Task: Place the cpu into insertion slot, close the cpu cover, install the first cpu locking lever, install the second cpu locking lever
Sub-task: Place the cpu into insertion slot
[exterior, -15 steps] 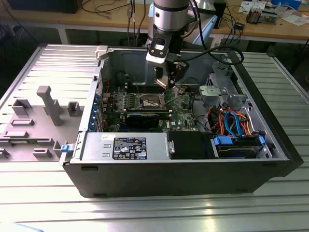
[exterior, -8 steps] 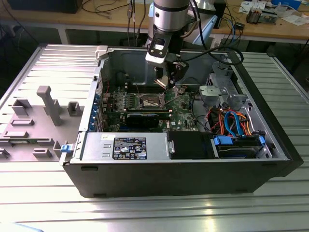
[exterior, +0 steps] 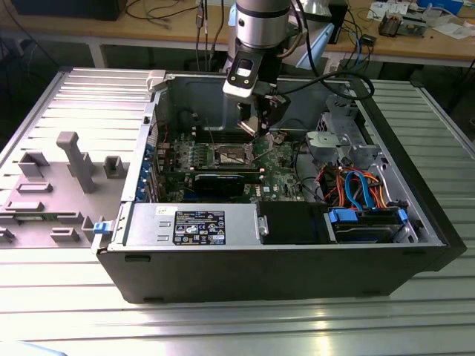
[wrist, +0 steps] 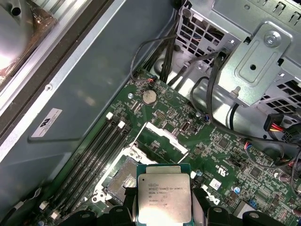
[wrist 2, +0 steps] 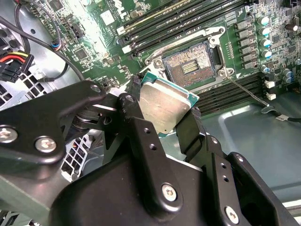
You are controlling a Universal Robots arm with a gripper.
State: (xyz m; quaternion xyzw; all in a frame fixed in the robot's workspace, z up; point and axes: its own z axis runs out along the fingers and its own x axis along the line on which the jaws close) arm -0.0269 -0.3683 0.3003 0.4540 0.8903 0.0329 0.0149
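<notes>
My gripper (exterior: pixel 260 124) hangs inside the open computer case, shut on the cpu (wrist 2: pixel 164 106). The cpu is a small square chip with a dull silver top on a green edge. In the second wrist view it sits tilted between the black fingers (wrist 2: pixel 190 128). The insertion slot (wrist 2: pixel 190 67) lies open just beyond the chip, its dark pin field ringed by a shiny metal rim; the chip is above it and apart. In the first wrist view the cpu (wrist: pixel 163 200) hovers beside the slot (wrist: pixel 120 178), and the cpu cover (wrist: pixel 165 136) stands flipped open past it. A thin locking lever (wrist 2: pixel 244 92) lies unlatched alongside the socket.
Long black memory slots (wrist 2: pixel 188 21) flank the socket. A black graphics card (exterior: pixel 223 180) crosses the board below it. The grey drive cage (exterior: pixel 343 141) and coloured cables (exterior: pixel 360 189) fill the exterior view's right. A power supply (exterior: pixel 194 226) sits in front; a grey fixture tray (exterior: pixel 59 182) lies outside.
</notes>
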